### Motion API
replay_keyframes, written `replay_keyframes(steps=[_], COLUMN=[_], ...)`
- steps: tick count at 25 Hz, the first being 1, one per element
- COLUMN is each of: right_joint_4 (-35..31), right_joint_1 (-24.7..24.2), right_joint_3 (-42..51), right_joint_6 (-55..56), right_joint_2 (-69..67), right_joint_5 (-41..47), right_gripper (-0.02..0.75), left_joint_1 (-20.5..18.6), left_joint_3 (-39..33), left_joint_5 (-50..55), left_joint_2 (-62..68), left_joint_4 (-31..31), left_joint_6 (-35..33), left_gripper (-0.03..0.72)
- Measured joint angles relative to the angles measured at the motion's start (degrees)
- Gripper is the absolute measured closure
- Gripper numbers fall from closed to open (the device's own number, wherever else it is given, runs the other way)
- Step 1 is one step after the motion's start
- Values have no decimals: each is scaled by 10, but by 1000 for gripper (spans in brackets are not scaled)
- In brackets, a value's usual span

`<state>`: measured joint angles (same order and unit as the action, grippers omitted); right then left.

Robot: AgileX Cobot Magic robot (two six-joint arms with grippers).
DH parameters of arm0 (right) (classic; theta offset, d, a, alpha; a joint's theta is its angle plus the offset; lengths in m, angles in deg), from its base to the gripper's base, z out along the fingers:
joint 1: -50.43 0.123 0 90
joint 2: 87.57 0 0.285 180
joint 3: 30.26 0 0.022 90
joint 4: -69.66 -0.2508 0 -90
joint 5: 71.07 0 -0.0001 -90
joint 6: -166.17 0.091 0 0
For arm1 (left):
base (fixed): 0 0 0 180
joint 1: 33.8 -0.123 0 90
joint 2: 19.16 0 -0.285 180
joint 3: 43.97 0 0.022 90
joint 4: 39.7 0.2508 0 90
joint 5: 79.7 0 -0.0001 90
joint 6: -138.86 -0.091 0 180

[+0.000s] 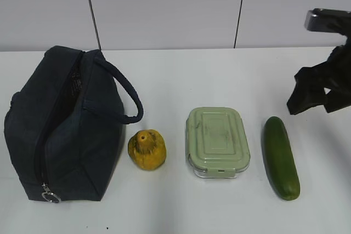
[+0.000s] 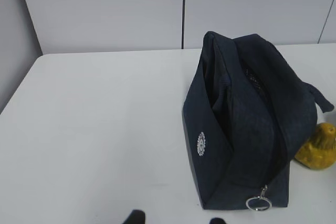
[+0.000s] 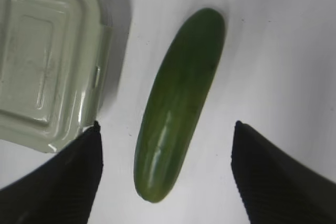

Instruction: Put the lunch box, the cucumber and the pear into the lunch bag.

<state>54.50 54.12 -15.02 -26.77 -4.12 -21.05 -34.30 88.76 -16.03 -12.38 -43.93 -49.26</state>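
The dark navy lunch bag (image 1: 66, 124) (image 2: 247, 124) lies at the left, its top zipper parted in a narrow slit and its ring pull (image 2: 258, 203) at the near end. To its right stand the yellow pear (image 1: 147, 149) (image 2: 319, 148), the green-lidded lunch box (image 1: 217, 141) (image 3: 50, 61) and the cucumber (image 1: 281, 157) (image 3: 178, 103). My right gripper (image 1: 321, 102) (image 3: 166, 124) hovers open over the cucumber, a finger on each side, not touching it. My left gripper (image 2: 176, 220) shows only its fingertips, apart over bare table left of the bag, holding nothing.
The white table (image 1: 181, 80) runs back to a pale panelled wall (image 1: 164, 9). The bag's loop handle (image 1: 129, 102) arches toward the pear. Bare tabletop lies left of the bag (image 2: 94, 129) and right of the cucumber (image 3: 283, 66).
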Motion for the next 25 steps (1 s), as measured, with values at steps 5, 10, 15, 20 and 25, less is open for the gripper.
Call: replay_keyframes(steps=[5, 10, 15, 20, 25], right_joint_4=[-1, -1, 1, 23, 47], right_joint_1=[36, 42, 42, 42, 42], right_joint_3=[-2, -6, -32, -63, -81], right_joint_6=[7, 45, 59, 89, 109], right_joint_2=[-58, -121, -178, -215, -235], right_joint_5=[-48, -75, -78, -75, -62], right_gripper=[150, 150, 150, 150, 150], left_joint_1=[0, 0, 0, 0, 0], left_joint_3=[0, 0, 0, 0, 0], left_joint_5=[0, 0, 0, 0, 0], left_joint_2=[0, 0, 0, 0, 0], left_joint_4=[0, 1, 1, 1, 1], left_joint_6=[0, 0, 0, 0, 0], left_gripper=[450, 450, 450, 450, 450])
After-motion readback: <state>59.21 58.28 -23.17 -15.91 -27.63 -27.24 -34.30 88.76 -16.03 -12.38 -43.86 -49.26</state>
